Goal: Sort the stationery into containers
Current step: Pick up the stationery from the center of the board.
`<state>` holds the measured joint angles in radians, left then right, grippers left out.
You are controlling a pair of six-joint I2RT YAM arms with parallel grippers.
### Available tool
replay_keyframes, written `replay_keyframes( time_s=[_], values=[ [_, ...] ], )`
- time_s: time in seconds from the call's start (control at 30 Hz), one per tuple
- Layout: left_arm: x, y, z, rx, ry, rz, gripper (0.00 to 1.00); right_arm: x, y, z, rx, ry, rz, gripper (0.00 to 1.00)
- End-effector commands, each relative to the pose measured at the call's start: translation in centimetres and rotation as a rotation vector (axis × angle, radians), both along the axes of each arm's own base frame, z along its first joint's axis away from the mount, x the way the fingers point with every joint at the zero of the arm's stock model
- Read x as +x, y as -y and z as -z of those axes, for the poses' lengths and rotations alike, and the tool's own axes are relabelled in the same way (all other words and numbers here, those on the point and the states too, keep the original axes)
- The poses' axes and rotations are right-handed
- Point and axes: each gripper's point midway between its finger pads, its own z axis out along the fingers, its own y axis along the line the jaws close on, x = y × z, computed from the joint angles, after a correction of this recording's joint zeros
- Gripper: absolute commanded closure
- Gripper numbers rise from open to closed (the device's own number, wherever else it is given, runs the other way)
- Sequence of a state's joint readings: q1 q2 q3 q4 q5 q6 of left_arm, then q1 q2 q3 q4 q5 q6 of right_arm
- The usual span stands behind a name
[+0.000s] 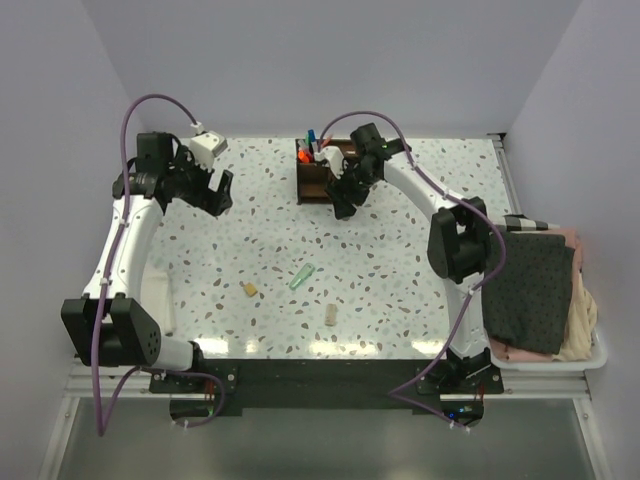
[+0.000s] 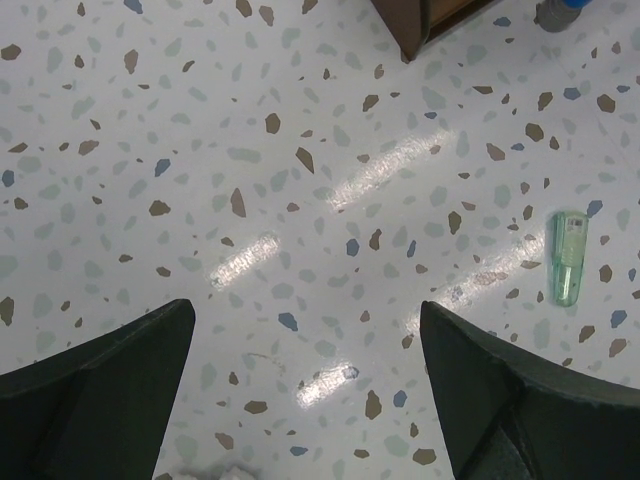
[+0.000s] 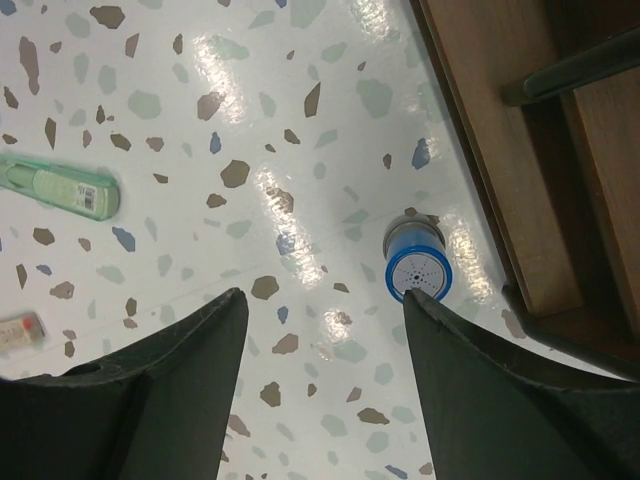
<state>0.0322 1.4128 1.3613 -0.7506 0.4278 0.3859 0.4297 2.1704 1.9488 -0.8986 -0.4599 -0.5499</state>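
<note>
The right gripper point(image 3: 322, 300) hovered over the table with its jaws well apart and nothing held. The blue-capped piece point(image 3: 417, 265) stood just ahead of the fingertips. It was not centred in the gap but offset toward the finger on the box side, almost in line with it. The piece appeared to stand on end, long axis pointing up toward the wrist, blue end face uppermost. The wooden organizer box point(image 3: 500, 150) lay just beyond it on that same side, near but apart. The left gripper point(image 2: 305, 320), fully spread and empty, was well apart from the piece, so the right arm was the nearer. A grasp would likely call for a small sideways shift toward the box.
</note>
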Motion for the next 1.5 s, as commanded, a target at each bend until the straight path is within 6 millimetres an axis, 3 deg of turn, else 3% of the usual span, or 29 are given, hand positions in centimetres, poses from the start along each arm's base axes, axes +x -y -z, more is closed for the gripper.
replay_keyframes(
  time_s=[0.0,0.23,0.53,1.2,1.37,1.47],
  values=[
    [0.2,-0.3,-1.5,0.015,0.045,-0.002,0.00,1.3,0.2,-0.7,-0.016,0.032,0.042,0.33],
    [0.2,-0.4,-1.3,0.020,0.044,-0.006,0.00,3.9,0.8,-0.6,-0.070,0.106,0.084,0.35],
    [0.3,-1.0,-1.1,0.019,0.038,-0.025,0.00,5.7,0.6,0.5,-0.099,0.113,0.109,0.35],
    [1.3,-1.1,-0.6,0.015,0.033,-0.032,0.00,4.1,1.9,2.1,-0.167,0.060,0.072,0.57],
    [1.5,-1.1,-0.6,0.016,0.037,-0.031,0.00,4.1,2.0,0.7,-0.170,0.090,0.048,0.73],
    [1.6,-1.1,-0.7,0.013,0.040,-0.032,0.00,4.1,2.0,-1.8,-0.155,0.139,0.032,0.80]
  ],
)
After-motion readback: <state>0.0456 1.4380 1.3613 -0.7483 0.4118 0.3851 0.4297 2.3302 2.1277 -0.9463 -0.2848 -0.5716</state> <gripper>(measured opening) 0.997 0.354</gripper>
